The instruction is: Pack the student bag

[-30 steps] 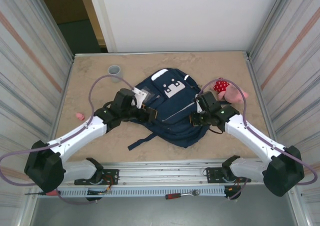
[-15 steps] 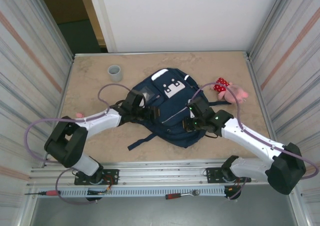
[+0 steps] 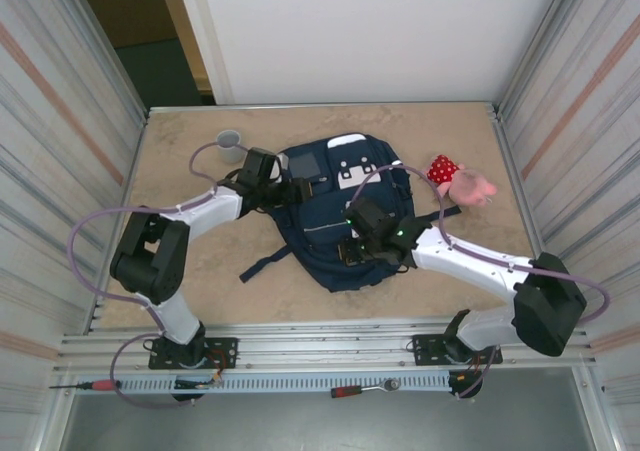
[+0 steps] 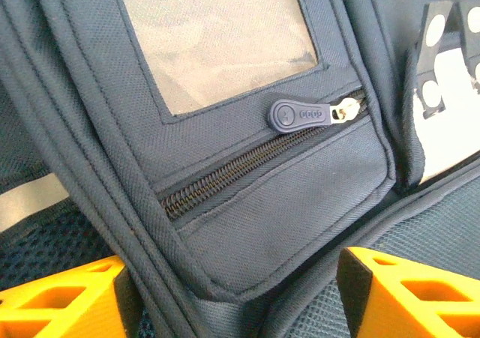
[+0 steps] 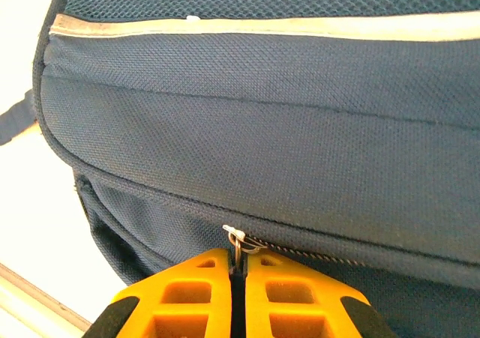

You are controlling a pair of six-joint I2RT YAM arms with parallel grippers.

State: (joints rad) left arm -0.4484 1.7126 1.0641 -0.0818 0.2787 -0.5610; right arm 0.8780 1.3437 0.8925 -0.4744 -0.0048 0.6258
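The student bag (image 3: 345, 206), a navy-blue backpack, lies flat in the middle of the table. My left gripper (image 3: 290, 189) is over its upper left part. In the left wrist view the gripper (image 4: 232, 278) is open, its orange fingers (image 4: 409, 293) astride the lower corner of a small zipped pocket (image 4: 285, 203) under a clear window (image 4: 217, 38). My right gripper (image 3: 348, 249) is at the bag's near side, shut on the metal zipper pull (image 5: 236, 240) of a seam below the reflective stripe (image 5: 262, 27).
A grey cup (image 3: 230, 141) stands at the back left. A pink plush with a red dotted bow (image 3: 460, 179) lies right of the bag. A loose strap (image 3: 262, 264) trails toward the near left. Corrugated walls close both sides.
The bag has turned clockwise, its near end swinging left. My left arm has folded in and its gripper moved up the bag. My right gripper has travelled left along the seam.
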